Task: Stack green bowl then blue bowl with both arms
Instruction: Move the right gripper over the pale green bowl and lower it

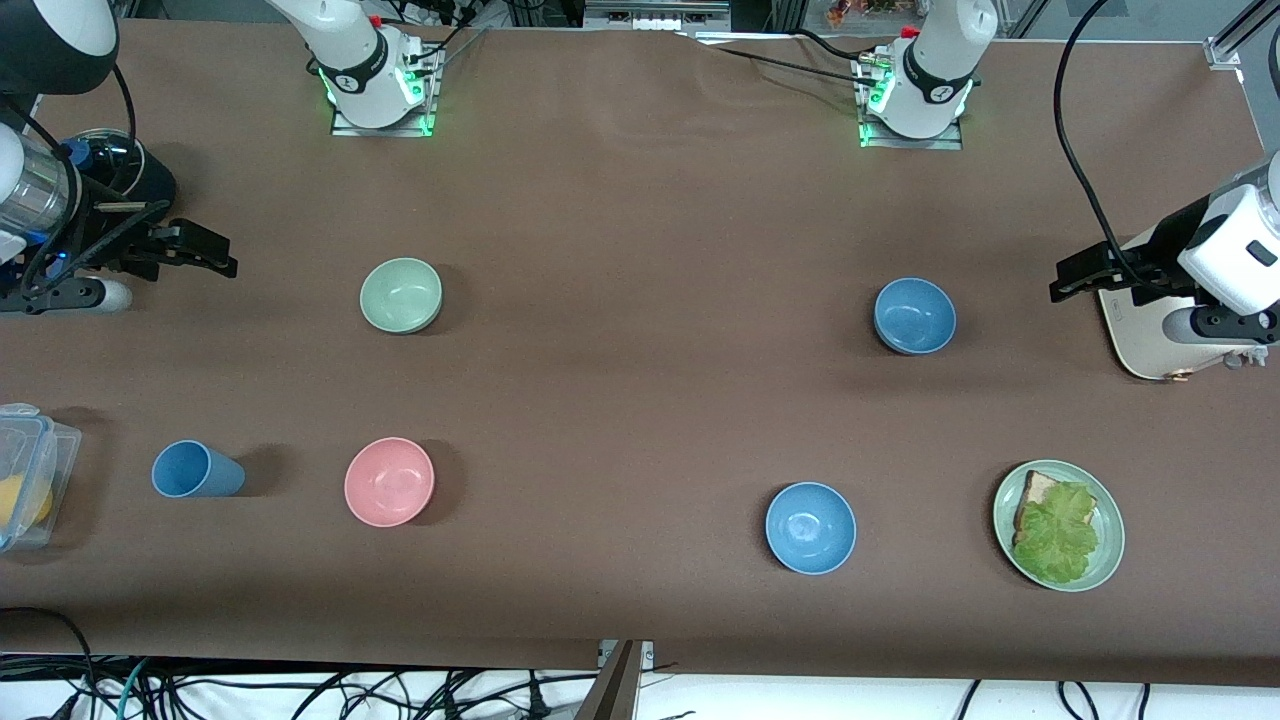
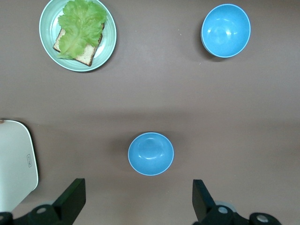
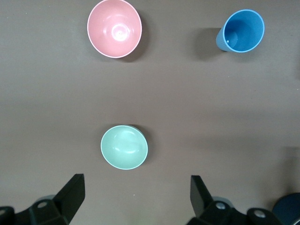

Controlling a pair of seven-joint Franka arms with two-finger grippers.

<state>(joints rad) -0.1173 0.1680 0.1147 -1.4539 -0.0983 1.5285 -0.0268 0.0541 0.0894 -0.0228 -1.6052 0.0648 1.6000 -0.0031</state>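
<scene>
The pale green bowl (image 1: 401,295) stands upright on the brown table toward the right arm's end; it also shows in the right wrist view (image 3: 124,146). The muted blue bowl (image 1: 914,316) stands upright toward the left arm's end and shows in the left wrist view (image 2: 151,153). My right gripper (image 1: 215,260) hangs open and empty over the table's end, apart from the green bowl; its own view shows it too (image 3: 136,194). My left gripper (image 1: 1068,280) hangs open and empty by the white board, apart from the blue bowl, and shows in its own view (image 2: 138,197).
A brighter blue bowl (image 1: 810,527), a pink bowl (image 1: 389,481), a blue cup (image 1: 195,470) standing upright and a green plate (image 1: 1110,540) with bread and lettuce lie nearer the front camera. A white board (image 1: 1140,345) and a clear box (image 1: 30,470) sit at the table's ends.
</scene>
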